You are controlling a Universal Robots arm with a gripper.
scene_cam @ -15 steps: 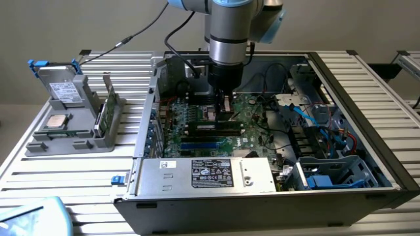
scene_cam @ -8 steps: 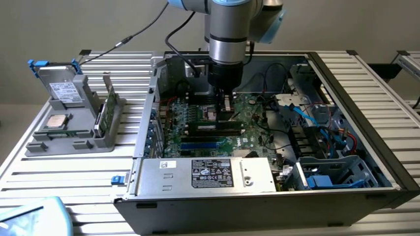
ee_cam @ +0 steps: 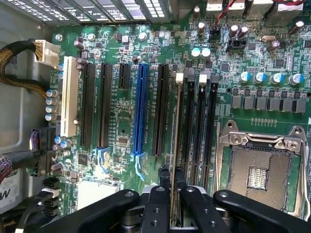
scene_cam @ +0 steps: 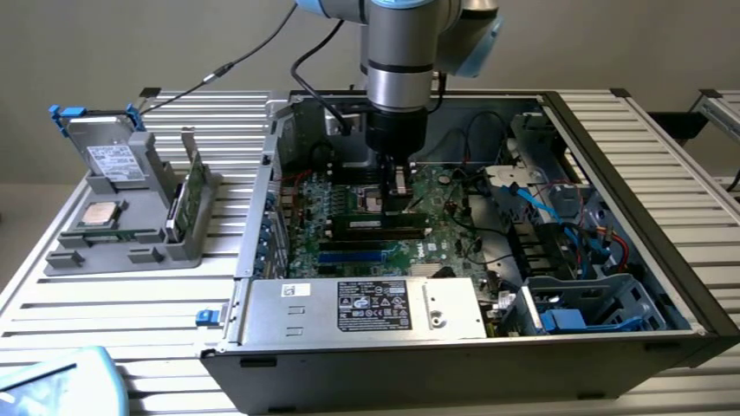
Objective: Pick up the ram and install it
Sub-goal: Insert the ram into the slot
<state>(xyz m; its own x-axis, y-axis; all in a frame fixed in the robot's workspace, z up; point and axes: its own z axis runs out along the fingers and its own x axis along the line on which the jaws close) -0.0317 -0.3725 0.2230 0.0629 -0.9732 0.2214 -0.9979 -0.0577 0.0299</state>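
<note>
on the exterior view's left, well apart from the socket [ee_cam: 262,177] and outside the case [scene_cam: 405,381], i see the tray [scene_cam: 127,251] with one drive [scene_cam: 116,160], one cpu [scene_cam: 102,212] and one card [scene_cam: 191,204] standing on edge. further right the arm reaches down into the case, and the gripper [scene_cam: 397,195] hangs just beside the socket.

through the wrist camera the gripper [ee_cam: 173,175] is closed narrow on the ram [ee_cam: 175,145], one finger on each face. the ram stands edge-on between the blue slot [ee_cam: 142,111] and the socket, lined up with the ram slot farthest from the socket. i cannot tell whether its lower edge has met the slot yet.

to do this well, i'd keep the stick dead upright and parallel to the slot, check that the notch matches the key, and press straight down with even force at both ends. any tilt toward the socket risks jamming it or flexing the board. the latches [ee_cam: 179,76] should be free to swing.

my count: one ram, one gripper, one empty socket. moving away from the socket i make out four ram slots, i think, with two white latches showing, then one blue slot, one white slot [ee_cam: 68,97], and three long black slots [ee_cam: 87,107] plus one short.
</note>
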